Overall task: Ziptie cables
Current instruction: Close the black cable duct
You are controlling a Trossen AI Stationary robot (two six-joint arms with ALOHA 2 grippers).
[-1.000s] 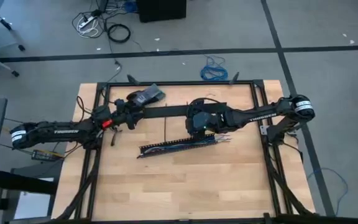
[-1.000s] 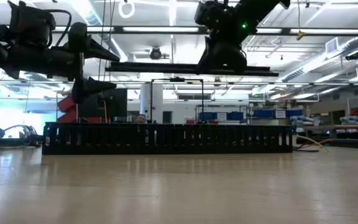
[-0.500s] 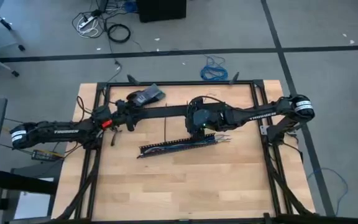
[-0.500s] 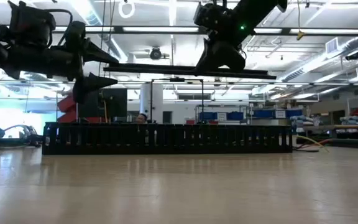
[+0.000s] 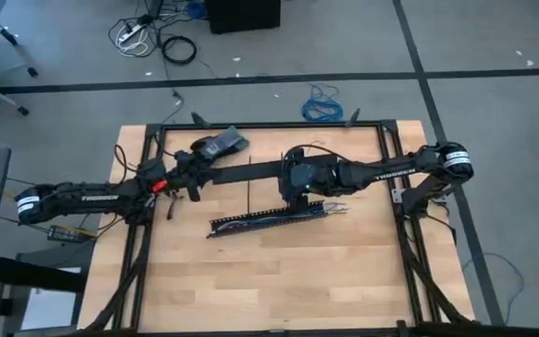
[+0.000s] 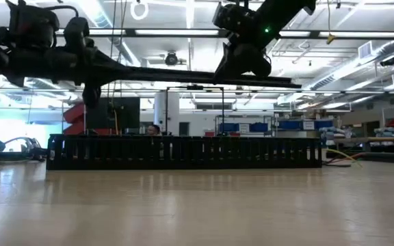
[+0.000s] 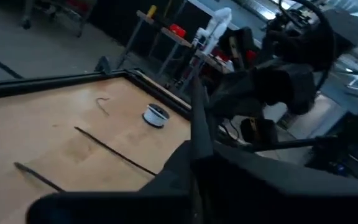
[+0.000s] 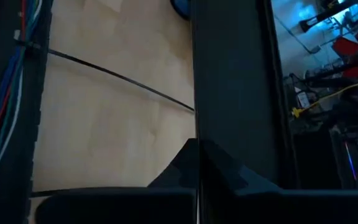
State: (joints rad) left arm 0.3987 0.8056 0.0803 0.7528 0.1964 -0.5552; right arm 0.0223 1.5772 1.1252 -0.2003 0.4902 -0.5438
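Behind the wooden desk (image 5: 251, 281) the low view shows a large hall with ceiling lamps and shelves. On the desk lies the long slotted channel (image 5: 260, 220), and everything else I place from it.

The cables (image 5: 330, 208) lie inside the channel, and their loose ends come out at its end on the side of the right arm. One of the zipties (image 5: 251, 195) lies flat on the wood just behind the middle of the channel. The left wrist view shows two such strips (image 7: 114, 149) on the desk, apart from each other. Neither is held.

Above and behind the channel, both arms carry a long black bar (image 5: 246, 168), maybe the cover of the channel. The left gripper (image 5: 195, 173) has its jaws closed on one end of it. The right gripper (image 5: 298, 183) seems to clamp the other part, with narrow jaws.

For this step I think both arms should move together and keep the bar level, so that it does not twist out of one grip. It should be put down well away from the channel, not on the zipties or the cable ends.

Compared with half a second ago, the left jaws, which stood wide open around the end of the bar, are now shut on it. The channel, cables and zipties did not move.
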